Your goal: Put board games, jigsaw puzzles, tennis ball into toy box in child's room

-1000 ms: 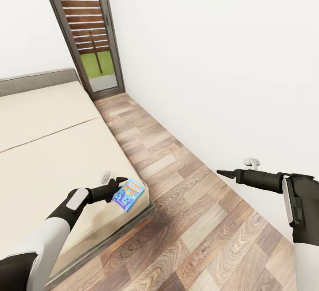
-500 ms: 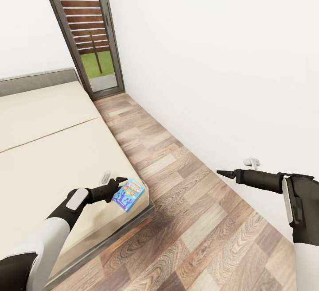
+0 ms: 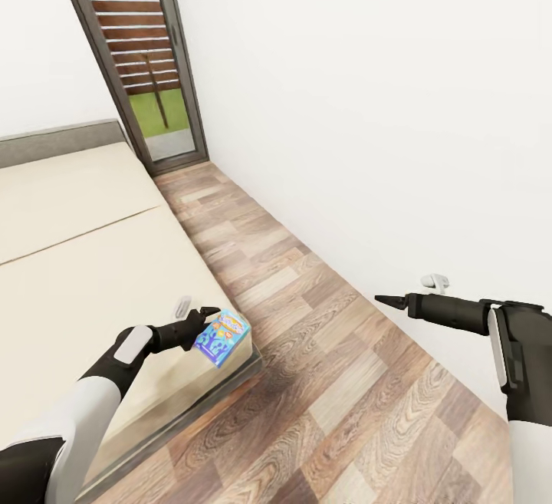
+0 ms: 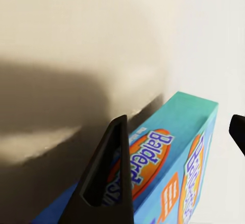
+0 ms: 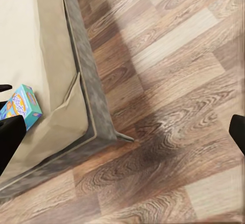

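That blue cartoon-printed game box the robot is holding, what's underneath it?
Under the blue cartoon-printed game box, gripped by the left pincer, lies the corner of the beige mattress on its grey frame. Whether the box rests on the mattress or hangs just above it cannot be seen.

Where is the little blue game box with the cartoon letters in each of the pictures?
Head view: the small blue cartoon-printed card box sits low and left of centre, at the tip of the left pincer, over the corner of the bed.
Left wrist view: the box is close up, low and right of centre, between the dark fingers.
Right wrist view: the box is small, at the left edge.
Shared landmark: the plain beige mattress.
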Available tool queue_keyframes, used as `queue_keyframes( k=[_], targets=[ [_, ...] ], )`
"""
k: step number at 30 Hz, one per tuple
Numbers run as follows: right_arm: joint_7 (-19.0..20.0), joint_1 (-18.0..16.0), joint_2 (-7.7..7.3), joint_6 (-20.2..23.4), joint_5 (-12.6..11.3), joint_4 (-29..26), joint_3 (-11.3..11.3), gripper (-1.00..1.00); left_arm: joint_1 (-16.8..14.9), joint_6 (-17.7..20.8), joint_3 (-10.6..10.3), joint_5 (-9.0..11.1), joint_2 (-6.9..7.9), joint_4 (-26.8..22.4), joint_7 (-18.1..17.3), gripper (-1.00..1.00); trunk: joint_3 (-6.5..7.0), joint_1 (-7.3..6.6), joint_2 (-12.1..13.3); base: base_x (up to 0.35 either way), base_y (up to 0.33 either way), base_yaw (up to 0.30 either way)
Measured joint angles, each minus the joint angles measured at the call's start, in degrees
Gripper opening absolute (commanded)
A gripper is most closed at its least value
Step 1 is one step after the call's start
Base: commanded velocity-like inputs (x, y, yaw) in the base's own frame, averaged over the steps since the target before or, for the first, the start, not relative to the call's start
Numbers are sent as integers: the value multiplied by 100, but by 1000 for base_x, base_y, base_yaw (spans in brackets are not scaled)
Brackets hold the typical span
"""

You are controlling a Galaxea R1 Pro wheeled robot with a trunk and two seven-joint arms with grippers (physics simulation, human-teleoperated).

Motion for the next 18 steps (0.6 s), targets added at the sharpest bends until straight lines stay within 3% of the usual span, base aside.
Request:
queue_keyframes(
  k=[18],
  targets=[
    [0, 1, 1, 0, -4, 1, 2, 100, 0, 8, 2, 30, 3, -7, -2, 100, 0, 0, 0, 0, 0, -44]
  ],
)
